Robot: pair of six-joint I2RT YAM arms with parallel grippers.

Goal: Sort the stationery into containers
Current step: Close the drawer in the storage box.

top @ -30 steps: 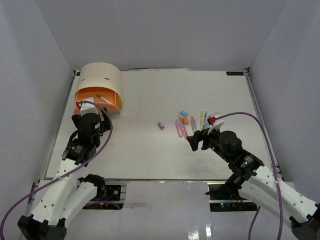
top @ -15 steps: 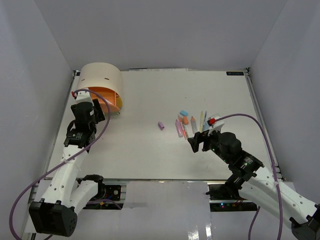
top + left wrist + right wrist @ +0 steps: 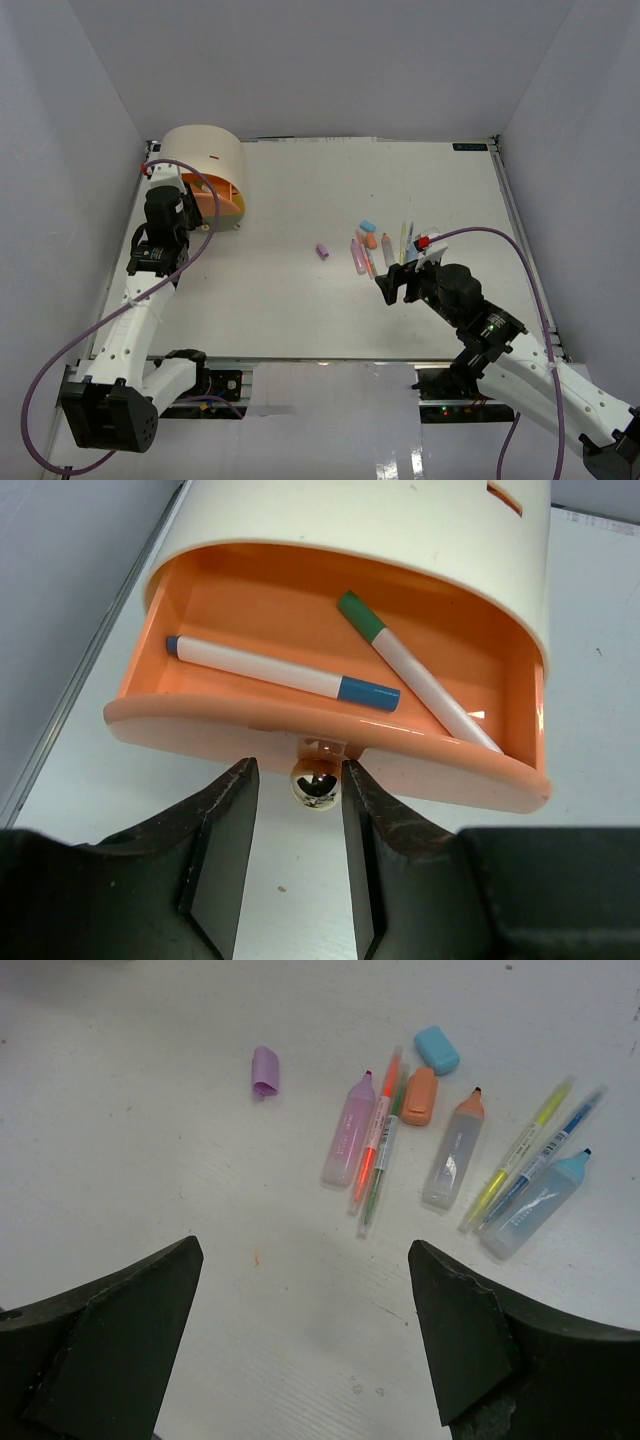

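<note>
**Top external view.** The beige cabinet stands at the far left corner of the table. Its peach-orange drawer is pulled out. The left gripper is at the drawer front. The loose stationery lies right of the table centre, with a purple cap apart on its left. The right gripper hangs just on the near side of the group.

**Left wrist view.** The jaws stand partly spread, one on each side of the drawer's round knob, with a gap remaining on one side. A blue-capped pen and a green-capped pen lie in the drawer.

**Right wrist view.** The jaws are spread wide and hold nothing. Beyond them lie a purple highlighter, an orange highlighter, a blue highlighter, thin pens, a blue cap and an orange cap.
</note>
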